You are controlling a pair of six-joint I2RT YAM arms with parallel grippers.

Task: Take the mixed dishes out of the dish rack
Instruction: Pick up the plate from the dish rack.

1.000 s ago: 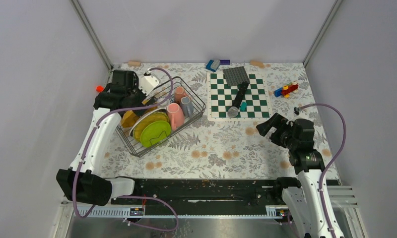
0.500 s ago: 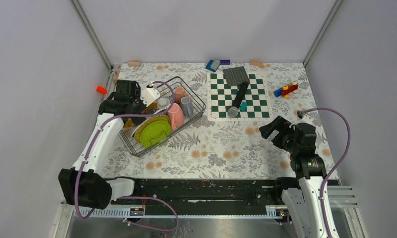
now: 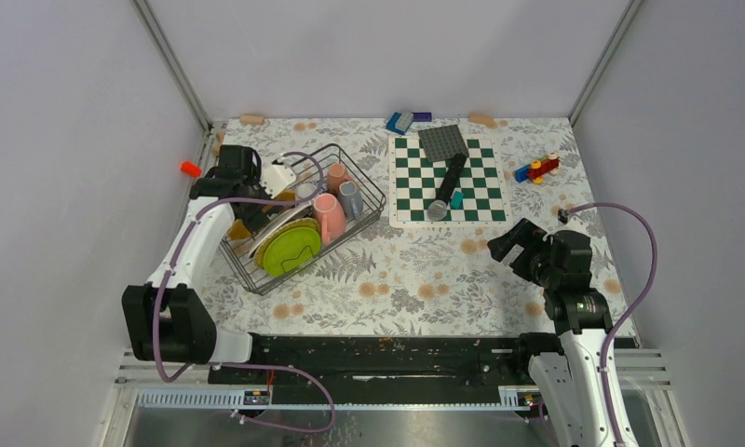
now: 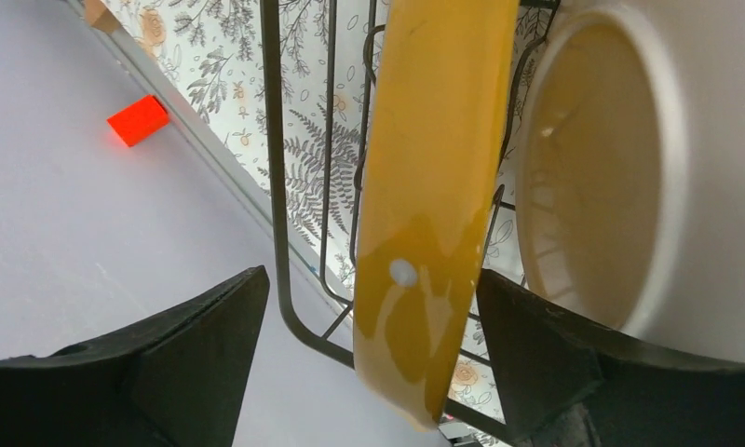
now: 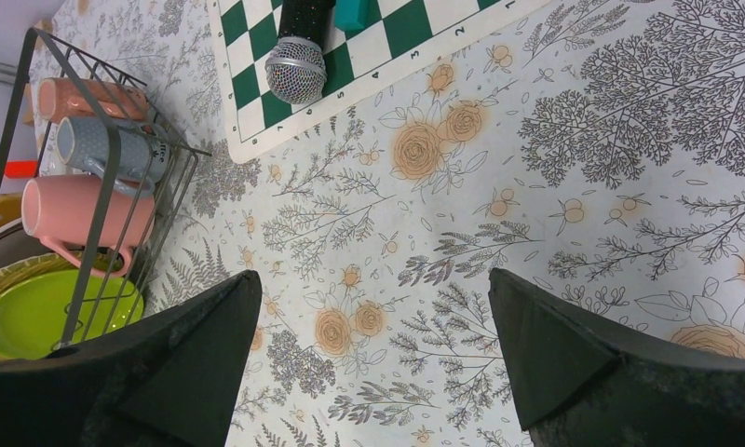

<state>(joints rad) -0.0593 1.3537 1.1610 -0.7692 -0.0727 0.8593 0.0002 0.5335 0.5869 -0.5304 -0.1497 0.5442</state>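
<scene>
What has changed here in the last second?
The left gripper has shifted a little over the dish rack, at its left end, and now straddles the yellow plate at its rim, jaws open on either side. The right gripper drew back slightly toward its base, open and empty. The dishes all stayed in the rack.

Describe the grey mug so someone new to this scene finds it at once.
On the floral table, look at the dark wire dish rack left of the chessboard. Three mugs sit along its right-hand end. The grey mug is the middle one, dotted, flanked by two pink mugs.
</scene>
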